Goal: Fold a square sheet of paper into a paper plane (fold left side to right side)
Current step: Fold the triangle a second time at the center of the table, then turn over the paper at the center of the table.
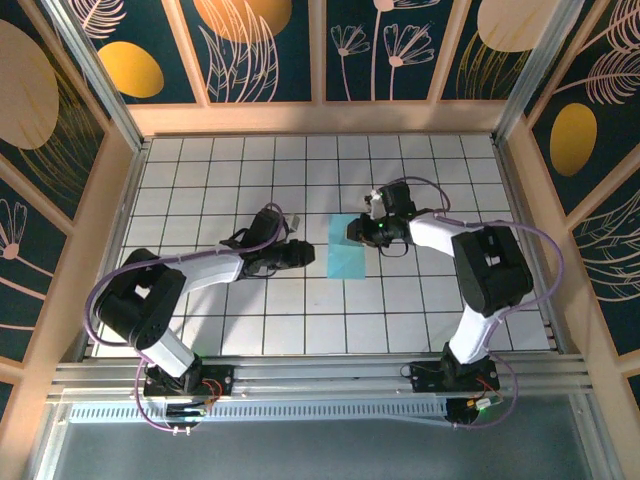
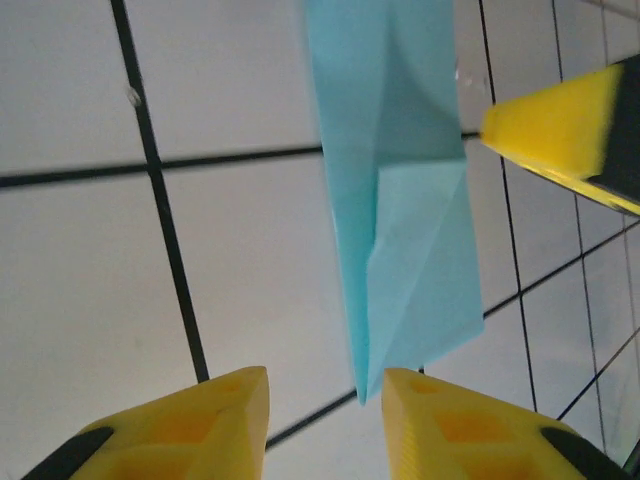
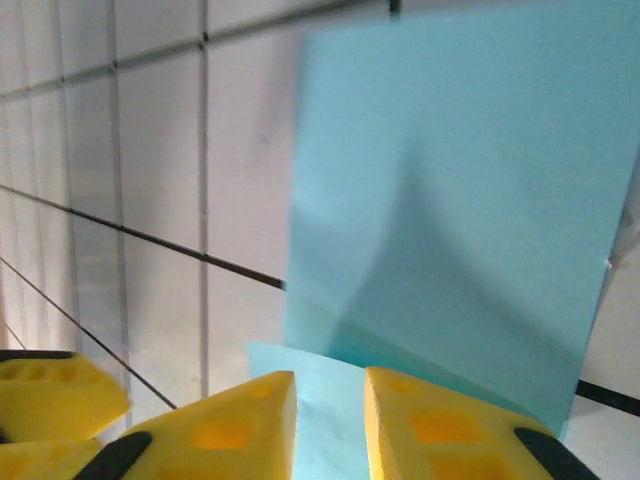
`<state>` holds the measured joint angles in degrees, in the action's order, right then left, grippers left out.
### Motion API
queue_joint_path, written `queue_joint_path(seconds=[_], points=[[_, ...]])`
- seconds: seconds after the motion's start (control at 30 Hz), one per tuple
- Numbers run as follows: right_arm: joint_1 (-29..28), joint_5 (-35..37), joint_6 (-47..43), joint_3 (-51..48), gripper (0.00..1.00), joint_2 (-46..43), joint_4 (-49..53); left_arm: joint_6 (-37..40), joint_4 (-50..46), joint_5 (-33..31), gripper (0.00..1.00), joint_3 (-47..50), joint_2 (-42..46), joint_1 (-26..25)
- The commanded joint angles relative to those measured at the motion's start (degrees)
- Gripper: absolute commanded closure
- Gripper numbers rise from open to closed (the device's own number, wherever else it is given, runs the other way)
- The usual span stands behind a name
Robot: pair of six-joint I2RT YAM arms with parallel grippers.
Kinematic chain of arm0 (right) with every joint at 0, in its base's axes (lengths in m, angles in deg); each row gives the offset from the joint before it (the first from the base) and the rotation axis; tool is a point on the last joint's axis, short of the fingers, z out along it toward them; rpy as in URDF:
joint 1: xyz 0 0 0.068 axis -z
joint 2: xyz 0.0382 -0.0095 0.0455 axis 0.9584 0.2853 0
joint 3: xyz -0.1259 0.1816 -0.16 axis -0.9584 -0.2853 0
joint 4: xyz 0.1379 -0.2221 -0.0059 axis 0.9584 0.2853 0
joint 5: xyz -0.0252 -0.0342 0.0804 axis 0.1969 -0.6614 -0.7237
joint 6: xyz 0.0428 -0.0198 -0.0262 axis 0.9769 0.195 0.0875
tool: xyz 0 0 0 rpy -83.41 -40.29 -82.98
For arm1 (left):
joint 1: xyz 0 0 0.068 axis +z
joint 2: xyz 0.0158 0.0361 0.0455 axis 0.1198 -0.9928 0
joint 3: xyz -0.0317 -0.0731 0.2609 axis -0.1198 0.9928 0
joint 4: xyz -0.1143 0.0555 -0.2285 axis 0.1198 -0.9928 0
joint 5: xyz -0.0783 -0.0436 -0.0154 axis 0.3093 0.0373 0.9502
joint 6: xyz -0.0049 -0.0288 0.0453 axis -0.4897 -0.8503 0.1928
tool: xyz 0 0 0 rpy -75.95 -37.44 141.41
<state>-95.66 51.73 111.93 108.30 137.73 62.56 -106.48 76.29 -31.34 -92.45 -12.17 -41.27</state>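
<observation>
**Lying folded between the two hands**

The light-blue sheet of paper (image 1: 350,250) is lying near the middle of the tabletop (image 1: 250,330), folded into a narrower rectangle with creases running along it. The left hand (image 1: 310,253) is sitting just beside the paper's left edge. Its fingers (image 2: 200,425) are spread apart and gripping nothing, and one pointed corner of the paper is showing in the gap between them. The right hand (image 1: 360,232) is sitting over the paper's far half. Its fingers (image 3: 450,425) are standing narrowly apart with a layer of paper showing between them; I cannot tell whether they are pinching it.
</observation>
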Motion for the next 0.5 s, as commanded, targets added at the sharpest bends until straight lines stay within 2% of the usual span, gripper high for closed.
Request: queue_joint_path(seconds=[0.0, 0.1, 0.2, 0.33, 0.47], points=[[1.25, 3.26, -0.20, 0.14, 0.63, -4.72, -3.95, -0.91, 3.97, 4.09, 0.61, -3.28, -3.66, 0.29], [2.27, 3.27, 0.91, -2.46, 0.46, -7.51, -7.76, -1.16, 6.42, 6.59, 0.57, -6.13, -8.33, 0.30], [3.51, 1.55, 2.32, -5.48, 0.34, -9.87, -11.97, -1.01, 7.75, 8.37, 0.56, -8.73, -11.96, 0.30], [4.85, -0.44, 3.52, -8.09, 0.31, -11.34, -14.36, -0.35, 8.36, 8.42, 0.56, -10.26, -15.09, 0.32], [5.36, -0.31, 3.44, -9.44, 0.31, -12.19, -14.28, -0.50, 9.94, 10.31, 0.63, -10.53, -17.61, 0.29]])
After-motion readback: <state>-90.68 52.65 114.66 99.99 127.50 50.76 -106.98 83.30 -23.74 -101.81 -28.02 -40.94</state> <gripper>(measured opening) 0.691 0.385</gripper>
